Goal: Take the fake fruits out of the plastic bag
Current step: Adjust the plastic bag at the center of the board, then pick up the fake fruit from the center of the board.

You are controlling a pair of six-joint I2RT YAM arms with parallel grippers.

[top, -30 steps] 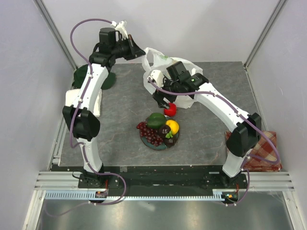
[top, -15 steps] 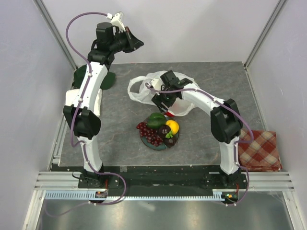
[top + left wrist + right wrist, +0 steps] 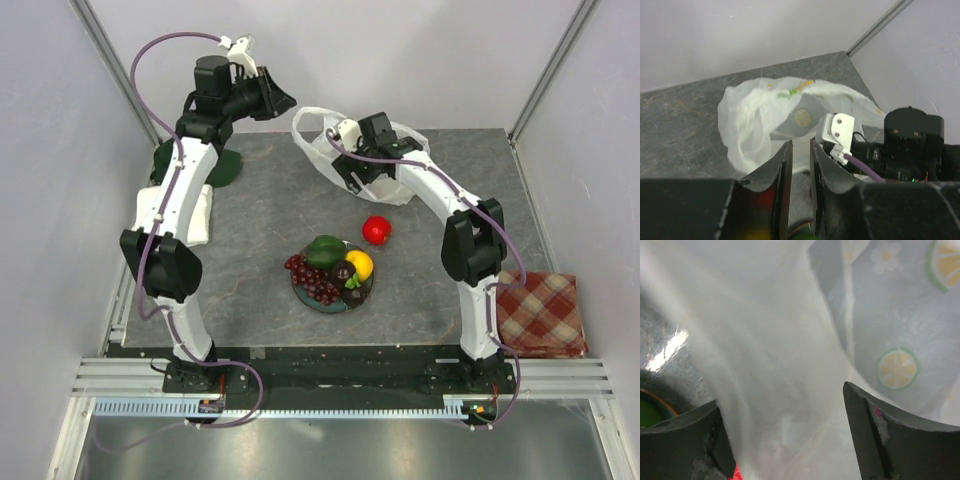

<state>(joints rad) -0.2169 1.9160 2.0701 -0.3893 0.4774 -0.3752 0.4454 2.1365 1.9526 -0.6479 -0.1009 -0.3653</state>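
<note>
White, thin and crinkly: the translucent plastic bag (image 3: 752,125) lies slumped at the far side of the dark grey stone-look table (image 3: 250,230), right of centre. One handle loop arches out to the left. We note a print on the film: yellow-and-green citrus slices and a small white daisy, clearest in the right wrist view.

The fake fruits we can see are glossy plastic and lie outside the bag. A round red apple (image 3: 377,229) sits alone on the table between bag and plate, near the plate's far right edge. The round teal-grey plate (image 3: 335,309) stands mid-table, nearer than the bag. It holds a dark red grape bunch (image 3: 312,280) at left, a green oval piece (image 3: 325,250) at the far side, a yellow-orange round fruit (image 3: 360,264) at right and a dark purple-brown fruit (image 3: 343,273) in the middle, packed together.

The right gripper (image 3: 780,400) is at the bag, fingers spread wide with loose film between them, not pinched. The left gripper (image 3: 800,145) hangs high over the far left, apart from the bag. Its fingers are parted by a slim gap with nothing in it.

A red checked cloth (image 3: 540,312) lies at the near right edge.
</note>
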